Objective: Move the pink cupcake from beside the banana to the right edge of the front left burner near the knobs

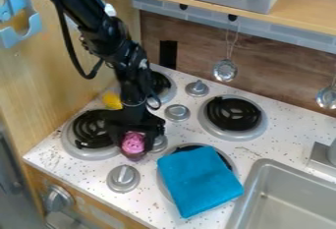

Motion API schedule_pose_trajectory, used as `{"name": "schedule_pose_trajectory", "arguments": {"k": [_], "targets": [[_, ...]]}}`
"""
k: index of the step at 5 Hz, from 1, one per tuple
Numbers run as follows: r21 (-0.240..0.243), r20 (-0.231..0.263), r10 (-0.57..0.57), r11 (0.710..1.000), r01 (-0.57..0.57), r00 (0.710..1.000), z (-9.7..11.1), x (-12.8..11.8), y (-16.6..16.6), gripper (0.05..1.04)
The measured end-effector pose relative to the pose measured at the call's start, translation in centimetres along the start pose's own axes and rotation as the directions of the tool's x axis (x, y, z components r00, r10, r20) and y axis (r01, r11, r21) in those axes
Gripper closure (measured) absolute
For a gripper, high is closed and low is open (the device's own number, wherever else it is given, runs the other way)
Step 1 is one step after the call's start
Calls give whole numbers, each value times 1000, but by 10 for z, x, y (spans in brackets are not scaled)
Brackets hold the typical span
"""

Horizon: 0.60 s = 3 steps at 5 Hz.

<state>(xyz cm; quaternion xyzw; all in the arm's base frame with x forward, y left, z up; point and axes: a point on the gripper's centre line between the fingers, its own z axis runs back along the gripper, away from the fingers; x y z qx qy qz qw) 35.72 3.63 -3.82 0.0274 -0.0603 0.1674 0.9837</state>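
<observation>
Just to the left of the blue cloth, as you look at the view, your pincer hangs over the stove top with its fingers closed around the pink thing. You have that thing between the fingertips, a little nearer the back wall than most of the cloth, and you cannot tell whether its underside touches the bench. The black fingers cover its sides, so its full outline is hard to make out. Farther back and left from the cloth, the yellow thing is partly hidden by your arm, which is itself cut off at the upper left. What you can see of the pink thing is rounded and bright, with paler mottled patches and a darker, purplish lower part.
</observation>
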Motion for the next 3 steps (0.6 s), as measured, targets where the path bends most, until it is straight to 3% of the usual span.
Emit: {"name": "schedule_pose_trajectory", "arguments": {"k": [1,2,3], "targets": [[-6,-9,-10,1000,10,1000,1,0,-1,79],[-19,13,-22,1000,22,1000,9,4,-4,82],[-60,119,-18,998,25,993,52,18,-7,83]]}}
